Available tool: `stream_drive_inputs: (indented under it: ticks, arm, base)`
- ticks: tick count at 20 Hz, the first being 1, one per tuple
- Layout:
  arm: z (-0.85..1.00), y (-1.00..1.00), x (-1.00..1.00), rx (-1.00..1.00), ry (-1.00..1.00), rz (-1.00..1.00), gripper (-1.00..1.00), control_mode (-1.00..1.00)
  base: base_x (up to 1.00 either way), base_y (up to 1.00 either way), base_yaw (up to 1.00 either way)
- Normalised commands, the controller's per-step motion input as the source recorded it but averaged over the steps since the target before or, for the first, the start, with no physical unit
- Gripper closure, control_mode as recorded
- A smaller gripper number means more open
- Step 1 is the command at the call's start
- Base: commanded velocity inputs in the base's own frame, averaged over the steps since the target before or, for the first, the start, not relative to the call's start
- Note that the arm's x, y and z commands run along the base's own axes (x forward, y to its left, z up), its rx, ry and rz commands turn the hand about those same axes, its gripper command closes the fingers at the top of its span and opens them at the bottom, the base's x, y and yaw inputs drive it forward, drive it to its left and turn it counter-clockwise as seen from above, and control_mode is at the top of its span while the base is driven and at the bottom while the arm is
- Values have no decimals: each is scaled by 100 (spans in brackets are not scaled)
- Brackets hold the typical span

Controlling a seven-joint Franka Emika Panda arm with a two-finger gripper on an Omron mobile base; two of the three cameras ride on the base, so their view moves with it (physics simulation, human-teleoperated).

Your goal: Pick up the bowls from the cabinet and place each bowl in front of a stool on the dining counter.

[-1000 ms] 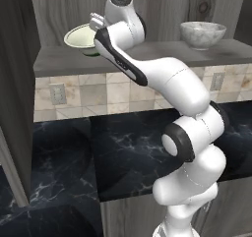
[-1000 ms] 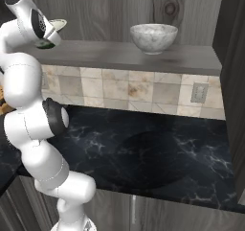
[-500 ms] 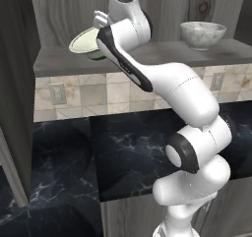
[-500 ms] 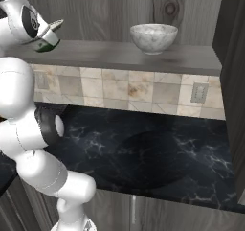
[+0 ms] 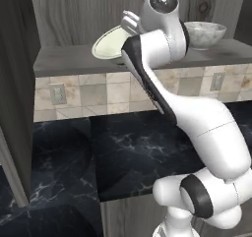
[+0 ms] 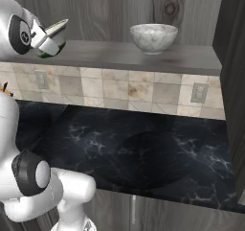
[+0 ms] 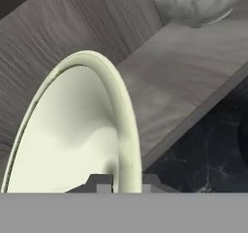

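My gripper is shut on the rim of the glossy cream bowl. The bowl is tipped steeply on edge, with its hollow facing the left base camera. In the left base view the cream bowl hangs just over the cabinet shelf, with the gripper at its upper right rim. From the right, the cream bowl shows its green-marked foot beside the gripper. The marble bowl stands upright on the shelf, further right. The stool and the dining counter are out of view.
A tiled backsplash with outlets runs under the shelf. Below it lies a black veined wall countertop. Dark cabinet side walls stand at the far left and the far right.
The cream bowl has tipped from already tilted to steeply on edge and shifted a little right along the shelf. The arm's upper part has swung closer to the cameras. The marble bowl stayed put.
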Motion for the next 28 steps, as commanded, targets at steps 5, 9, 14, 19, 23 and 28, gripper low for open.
stream_drive_inputs:
  ticks: [5, 9, 14, 19, 23, 28]
  arm:
    - [6, -83, -100, 31, -1, -3, 100, -100]
    - [3, -84, -100, 42, 0, 0, 100, -100]
    - [1, -60, -77, 27, -1, 0, 100, -100]
    - [-4, -2, -37, 1, -3, 0, 100, -100]
    - [0, -1, -32, 0, -3, 0, 100, -100]
    - [-4, -7, -34, 0, -1, 0, 100, -100]
  base:
    - [0, 0, 0]
    - [0, 0, 0]
    - [0, 0, 0]
    - [0, 0, 0]
    - [0, 0, 0]
    - [0, 0, 0]
